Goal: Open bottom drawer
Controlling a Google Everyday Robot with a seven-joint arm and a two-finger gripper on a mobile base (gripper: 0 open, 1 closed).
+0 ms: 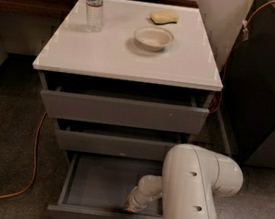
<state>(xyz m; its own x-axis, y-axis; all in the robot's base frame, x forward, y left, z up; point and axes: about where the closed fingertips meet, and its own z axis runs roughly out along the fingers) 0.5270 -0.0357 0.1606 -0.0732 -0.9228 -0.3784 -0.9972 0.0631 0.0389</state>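
The bottom drawer (98,213) is the lowest of three grey fronts under the white cabinet top. It stands pulled well out, and its plain grey tray (97,182) shows empty. My white arm (195,189) comes in from the lower right and bends down into the drawer. The gripper (133,208) is at the tray's front right, just behind the drawer's front panel. Its fingers are shut, their tips in view.
The top drawer (122,110) and middle drawer (115,145) stand slightly out. On the cabinet top (85,49) are a water bottle (94,2), a white bowl (153,37) and a yellow sponge (164,17). An orange cable (33,163) lies on the floor at left. A dark cabinet (269,83) stands at right.
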